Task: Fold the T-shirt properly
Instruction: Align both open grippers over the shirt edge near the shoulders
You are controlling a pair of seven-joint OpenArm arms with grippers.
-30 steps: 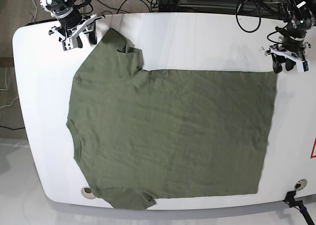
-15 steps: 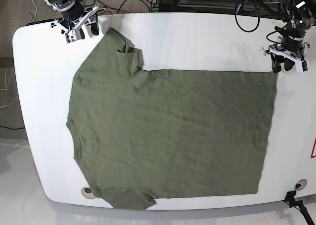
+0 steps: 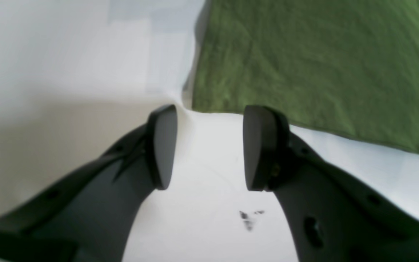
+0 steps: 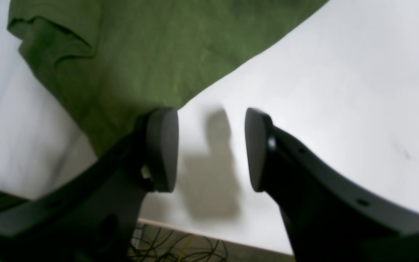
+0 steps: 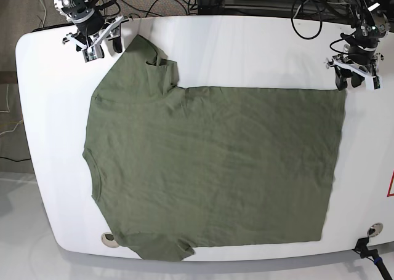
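The olive-green T-shirt lies spread flat on the white table, neck toward the left edge, hem toward the right. Its far sleeve is wrinkled and partly turned over. My right gripper stands open just beside that sleeve's edge; in the right wrist view only table shows between its fingers, with the T-shirt next to one fingertip. My left gripper is open at the hem's far corner; in the left wrist view the T-shirt lies just ahead, untouched.
Cables lie behind the table's far edge. A round hole sits near the front left corner, a black clamp at the front right. A red mark shows at the right edge.
My right gripper has drawn back from the sleeve and then shifted slightly toward it again. My left gripper has crept a little toward the left edge. The T-shirt has not moved.
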